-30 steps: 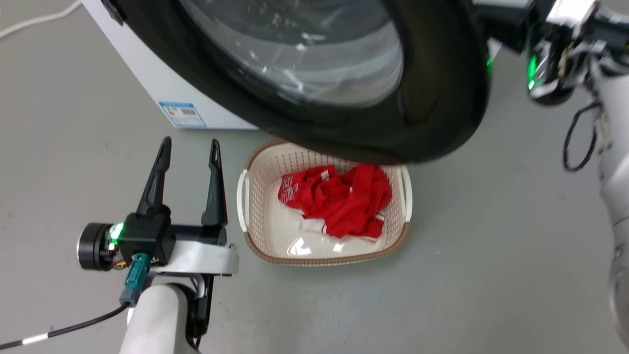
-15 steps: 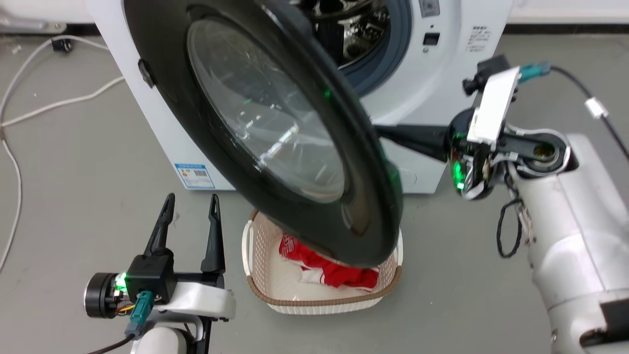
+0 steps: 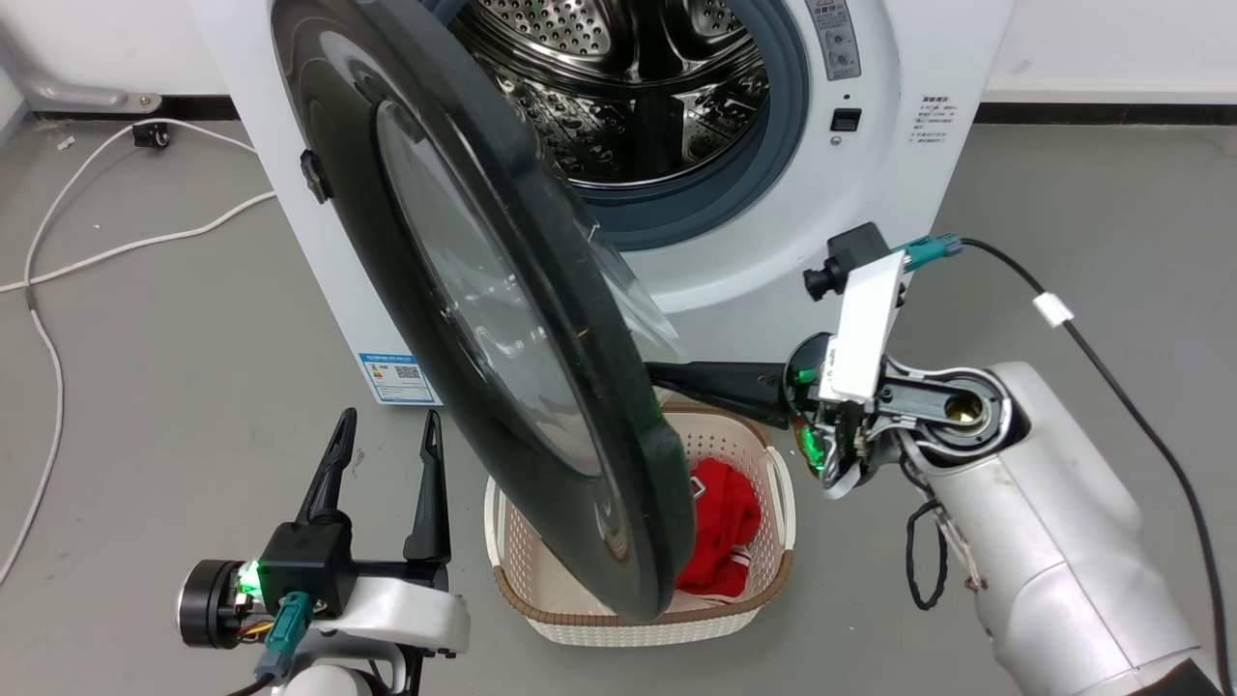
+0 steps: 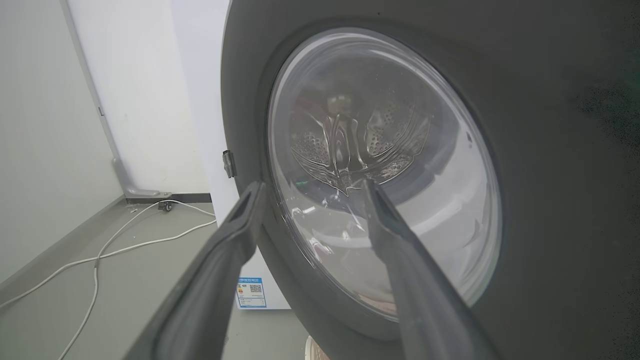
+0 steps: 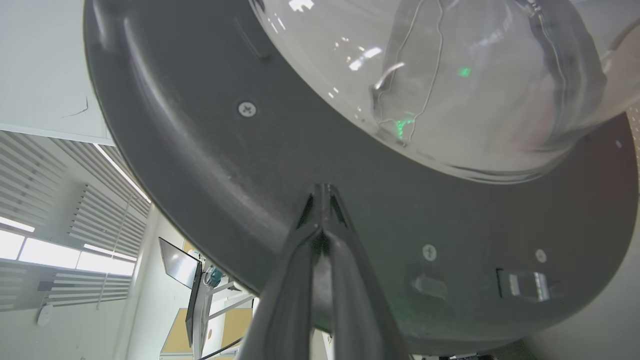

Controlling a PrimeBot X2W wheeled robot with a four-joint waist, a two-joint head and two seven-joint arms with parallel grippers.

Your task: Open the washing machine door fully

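Door [image 3: 503,319] half open, lower edge over basket [image 3: 786,498]; wrist view: right gripper [image 5: 322,192] pinched closed at its inner face; left gripper [image 3: 385,425] spread wide, clear

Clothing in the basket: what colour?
The clothing is red with a little white trim, lying in the white, brown-rimmed basket. It shows best in the head view.
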